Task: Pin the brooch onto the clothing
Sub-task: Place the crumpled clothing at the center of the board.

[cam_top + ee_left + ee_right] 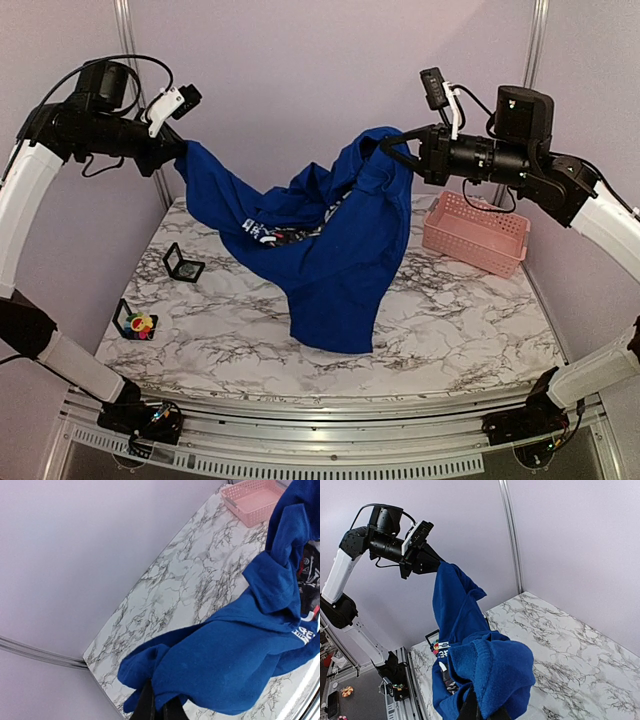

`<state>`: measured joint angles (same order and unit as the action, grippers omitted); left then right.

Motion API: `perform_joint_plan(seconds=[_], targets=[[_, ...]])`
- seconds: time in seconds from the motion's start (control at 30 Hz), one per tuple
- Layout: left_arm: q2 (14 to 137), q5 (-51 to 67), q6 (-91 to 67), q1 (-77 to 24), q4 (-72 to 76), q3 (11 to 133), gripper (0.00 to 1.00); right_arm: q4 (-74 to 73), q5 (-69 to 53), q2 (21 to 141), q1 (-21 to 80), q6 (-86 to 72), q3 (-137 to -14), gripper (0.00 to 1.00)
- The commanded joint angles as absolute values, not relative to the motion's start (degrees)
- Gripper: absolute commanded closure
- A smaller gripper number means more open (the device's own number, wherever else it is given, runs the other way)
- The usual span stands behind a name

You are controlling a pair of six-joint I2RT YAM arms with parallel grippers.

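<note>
1. Hanging between the two arms, the royal-blue short-sleeved cotton T-shirt (330, 250) is held up over the white, grey-veined marble table (450, 330). Its lowest fold droops close to the surface; whether it touches, I cannot tell.
2. The left gripper (180, 152) is clamped shut on one bunched edge of the shirt. The right gripper (402, 152) is closed on another wad of cloth at the opposite side.
3. Each grip seems to take only a small pinch, so the hanging weight could drag the fabric out of one jaw and drop the shirt in a heap.
4. Lowered as it sags now, the shirt could land twisted with its chest folded under, leaving no flat spot for the pin.
5. A swinging hem might knock the small flower-shaped brooch with multicoloured petals (141, 322). It sits in a small black open-frame cube holder (122, 308) by the table's near left edge, well apart from the shirt.
6. The shirt looks creased, and its white lettering and dark picture show only partly in the sagging middle.
</note>
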<state>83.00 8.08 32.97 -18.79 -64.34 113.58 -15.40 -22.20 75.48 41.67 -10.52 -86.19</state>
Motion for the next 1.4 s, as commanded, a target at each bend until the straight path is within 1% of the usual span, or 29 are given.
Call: perform_joint_plan(seconds=[0.0,0.17,0.27,0.33,0.4,0.5,0.53,0.57,0.63,0.67,0.7,0.77,0.8,0.83,0.87,0.97,1.03,1.2,1.3,1.37], targets=[[85.4,10.6,32.3,-18.1,-68.5,109.8,1.0,-19.3,-19.7,75.3,41.3,-16.5,-81.9,1.0],[87.7,13.6,30.4,-18.2,-63.4,103.1,1.0,-21.6,-13.9,73.0,36.8,-23.8,-74.3,1.0],[89.6,17.3,29.6,-19.0,-59.4,96.7,1.0,-20.6,-13.8,74.1,33.2,-27.1,-71.0,1.0],[91.2,18.0,28.8,-20.0,-55.3,93.3,1.0,-18.4,-14.5,77.1,30.8,-27.4,-70.0,1.0],[93.4,18.0,28.3,-21.1,-51.1,91.6,1.0,-17.5,-15.5,82.0,27.3,-26.3,-71.0,0.97],[98.9,17.7,26.6,-21.9,-45.4,92.0,1.0,-17.0,-17.5,90.4,23.0,-24.5,-75.8,0.97],[101.0,17.5,25.4,-22.0,-43.7,93.0,1.0,-17.6,-17.2,95.1,21.9,-23.9,-78.1,0.96],[103.2,16.9,23.9,-22.1,-42.1,94.2,1.0,-18.7,-16.4,99.0,21.0,-23.6,-81.3,0.87],[107.9,16.1,20.5,-22.1,-39.6,97.3,1.0,-22.8,-13.6,106.7,19.9,-22.9,-88.5,0.61],[110.0,15.2,18.8,-22.1,-38.1,98.9,0.93,-25.9,-11.7,109.5,19.8,-22.5,-92.8,0.47],[112.2,14.1,17.0,-22.1,-37.1,100.6,0.79,-29.1,-9.3,112.8,19.8,-21.5,-96.4,0.35],[115.9,10.7,14.5,-22.0,-36.2,104.8,0.43,-34.1,-4.9,117.1,19.8,-20.4,-102.3,0.12],[117.4,8.6,13.8,-21.9,-36.2,106.7,0.32,-35.6,-2.4,117.7,19.9,-20.1,-102.8,0.03],[118.4,6.9,13.3,-21.7,-36.1,108.3,0.26,-36.7,0.6,117.5,20.1,-20.0,-102.3,0.01],[118.9,6.0,12.9,-21.2,-36.1,109.5,0.23,-37.7,3.8,116.1,20.5,-20.0,-101.2,0.01],[117.5,6.4,12.3,-19.9,-35.6,110.0,0.18,-40.4,11.3,110.5,23.0,-19.9,-95.4,0.01],[115.3,6.6,13.5,-19.5,-35.7,108.8,0.15,-42.8,12.8,107.1,25.6,-21.0,-90.5,0.01],[107.5,7.1,19.5,-19.6,-37.5,101.7,0.14,-46.5,6.0,99.5,32.6,-26.7,-77.1,0.02],[102.4,8.0,23.1,-19.6,-39.0,96.8,0.13,-45.3,1.6,96.3,40.9,-24.5,-70.7,0.02],[99.1,8.9,24.9,-19.7,-40.2,93.6,0.11,-44.0,-3.1,94.5,44.4,-23.6,-67.0,0.01]])
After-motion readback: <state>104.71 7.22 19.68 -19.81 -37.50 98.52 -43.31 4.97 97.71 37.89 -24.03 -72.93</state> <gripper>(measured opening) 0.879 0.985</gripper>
